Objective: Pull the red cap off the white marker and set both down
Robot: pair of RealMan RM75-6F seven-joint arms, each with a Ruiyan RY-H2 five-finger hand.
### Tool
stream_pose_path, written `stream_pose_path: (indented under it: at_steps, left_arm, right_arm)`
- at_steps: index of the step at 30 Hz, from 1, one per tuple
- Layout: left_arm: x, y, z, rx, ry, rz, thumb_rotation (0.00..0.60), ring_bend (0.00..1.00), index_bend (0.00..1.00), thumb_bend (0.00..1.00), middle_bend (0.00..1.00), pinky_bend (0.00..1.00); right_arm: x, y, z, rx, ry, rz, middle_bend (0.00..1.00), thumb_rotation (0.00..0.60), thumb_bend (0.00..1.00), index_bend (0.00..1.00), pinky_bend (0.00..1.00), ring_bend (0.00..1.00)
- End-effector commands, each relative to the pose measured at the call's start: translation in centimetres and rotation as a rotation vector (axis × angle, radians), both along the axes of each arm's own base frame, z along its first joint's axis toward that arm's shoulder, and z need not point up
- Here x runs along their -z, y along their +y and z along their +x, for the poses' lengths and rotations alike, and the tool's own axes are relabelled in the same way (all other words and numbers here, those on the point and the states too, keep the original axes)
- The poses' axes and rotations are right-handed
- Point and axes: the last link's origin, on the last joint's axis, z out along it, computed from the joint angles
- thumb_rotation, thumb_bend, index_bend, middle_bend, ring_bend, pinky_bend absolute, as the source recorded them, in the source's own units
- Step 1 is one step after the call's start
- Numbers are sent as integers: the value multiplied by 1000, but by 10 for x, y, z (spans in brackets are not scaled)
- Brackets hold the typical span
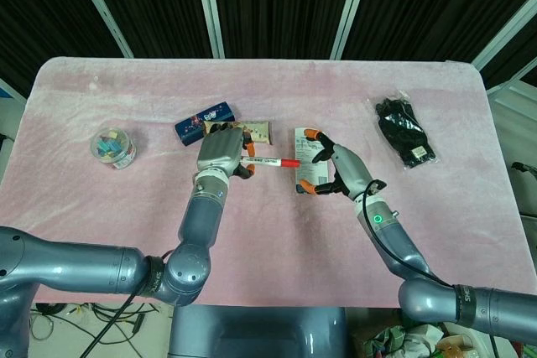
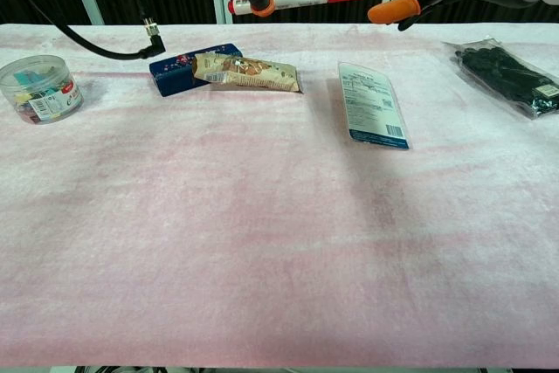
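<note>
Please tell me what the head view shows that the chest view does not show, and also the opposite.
Only the head view shows both arms whole, with the left robot hand wrapped around the white marker and the right robot hand by the red cap, above the flat white packet, which it partly hides.

Only the chest view shows the packet fully and the marker held up off the table.

Both show the marker still capped, the clear jar, the blue box, the snack bar and the black bagged item.
</note>
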Motion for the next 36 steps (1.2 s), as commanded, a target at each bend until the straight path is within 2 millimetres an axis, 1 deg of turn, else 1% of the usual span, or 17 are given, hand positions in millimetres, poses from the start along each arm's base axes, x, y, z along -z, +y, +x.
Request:
stream_pose_path:
  at_steps: [1,8,11,14,18,22,29,36]
  left_arm:
    - [2,0,-1,-1,3,-1,600,79,739,675,356,50]
    - [5,0,0,5,8,-2,600,79,739,675,356,50]
    - [7,-3,-1,9,13,-9,600,79,740,676,356,50]
    - [7,-4,-5,3,17,-6,600,79,740,676,356,50]
    - [6,-5,-8,-4,20,-3,600,79,740,676,356,50]
    - [6,-4,-6,0,11,0,600,79,740,676,356,50]
    - [9,-4,-4,7,9,-2,600,79,740,676,356,50]
    - [9,-2,-8,-3,16,2,600,79,740,676,356,50]
  right_arm:
    - [1,0,0,1,-1,3,155,600,171,162,275,350]
    - [1,1,2,-3,-6,5,155,600,171,177,275,350]
    - [2,-1,1,-1,8,-21,155,600,172,199,275,350]
    - [5,2,1,15,3,-18,155,600,172,234,275,350]
    - [5,2,1,20,6,-20,156,600,171,313,275,350]
    - [7,2,1,26,4,-22,158,600,182,384,275,350]
    - [12,2,3,22,-2,-5,158,600,226,433,275,350]
    - [17,3,8,12,-13,-11,159,600,232,458,275,350]
